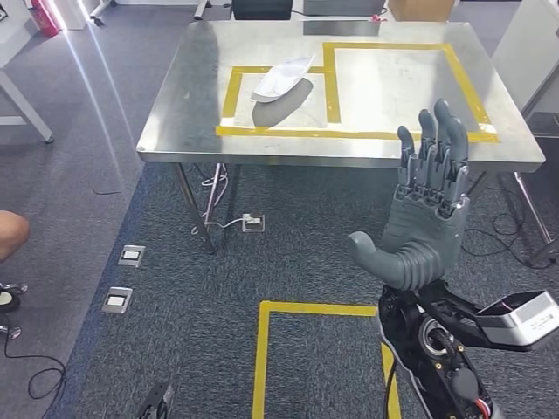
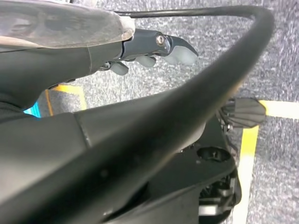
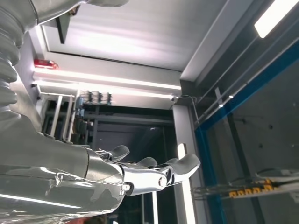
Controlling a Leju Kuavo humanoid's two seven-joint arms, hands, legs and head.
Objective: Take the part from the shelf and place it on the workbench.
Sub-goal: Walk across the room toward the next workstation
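Observation:
The part [image 1: 282,80], a pale curved sheet-metal piece, lies on the steel workbench [image 1: 178,131] inside the left rectangle of yellow tape. My right hand [image 1: 428,209] is raised in front of the bench's near edge, palm toward me, fingers spread and straight, holding nothing. The right wrist view has the same hand [image 3: 148,175] stretched out flat against the ceiling lights. My left hand [image 2: 166,49] hangs low over the carpet with its fingers extended and nothing in them.
A yellow tape square [image 1: 264,349] marks the carpet in front of me. Floor sockets [image 1: 132,256] and cables [image 1: 217,209] lie by the bench's left leg. Part of a person [image 1: 10,234] shows at the left edge. Another table leg [image 1: 26,109] stands far left.

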